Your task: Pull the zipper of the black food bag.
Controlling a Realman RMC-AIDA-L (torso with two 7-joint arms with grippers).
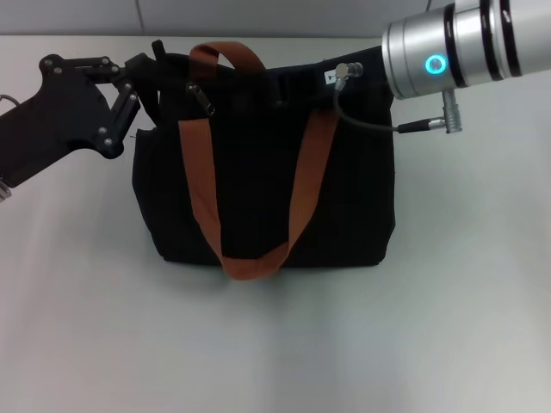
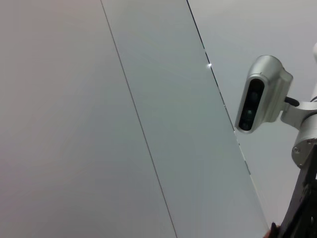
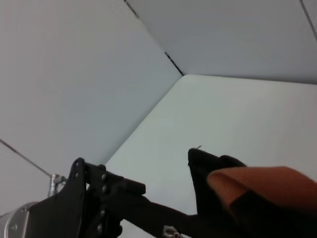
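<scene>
Fingers: the left gripper (image 1: 155, 64) has its black fingers (image 1: 145, 62) drawn together on the top left corner of the black food bag (image 1: 267, 163), pinching the fabric there as far as I can judge; the tips sink into black cloth.
Right gripper: hard to make out against the black bag; only the silver wrist of the right arm (image 1: 456, 43) shows clearly, hanging over the bag's top right corner, but those fingers are together.
Zipper: a small dark tab (image 1: 203, 97) hangs from the bag's top edge, just right of the left gripper and beside the near orange handle (image 1: 258, 172); I take it for the slider's pull, though it is hard to be sure.
Bag: stands upright on the white table (image 1: 275, 344), one handle draped down the front, the other looping up behind the top edge.
Doing it well: the left gripper should keep the corner taut while the slider is drawn straight along the track towards the bag's right corner, without lifting the bag.
Hidden: the zip track itself is lost against black fabric; the left wrist view shows only wall and a camera housing (image 2: 260, 94).
</scene>
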